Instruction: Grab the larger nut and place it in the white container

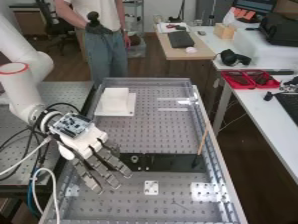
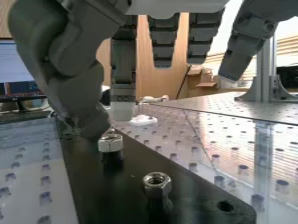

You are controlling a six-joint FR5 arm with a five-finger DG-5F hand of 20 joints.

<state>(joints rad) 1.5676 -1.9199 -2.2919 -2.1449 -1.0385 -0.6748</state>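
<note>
The larger nut [image 2: 111, 143] sits upright on its post on the black bar [image 2: 136, 175], with the tip of the thumb [image 2: 73, 87] right at it; whether the two touch, I cannot tell. The smaller nut [image 2: 157, 183] stands on the same bar, nearer the wrist camera and apart from the thumb.

The hand [image 1: 85, 141] is open, its fingers [image 2: 163, 45] long, nearly straight and a little spread, with no part gripped between them. In the high view the arm [image 1: 25, 92] comes in from ten o'clock, and the hand lies over the bar with its fingers slanting down toward five o'clock.

The wrist view shows both nuts, close under the thumb and fingers. The high view shows the bearing [image 1: 134, 159] on the bar, at three o'clock from the hand, and the white container [image 1: 115, 100] farther up the bench [image 1: 166, 196], between twelve and one o'clock from the hand. A thin tool with a light brown handle [image 1: 203, 140] lies between two and three o'clock from the bearing, and a small pale plate [image 1: 151, 187] at five.
</note>
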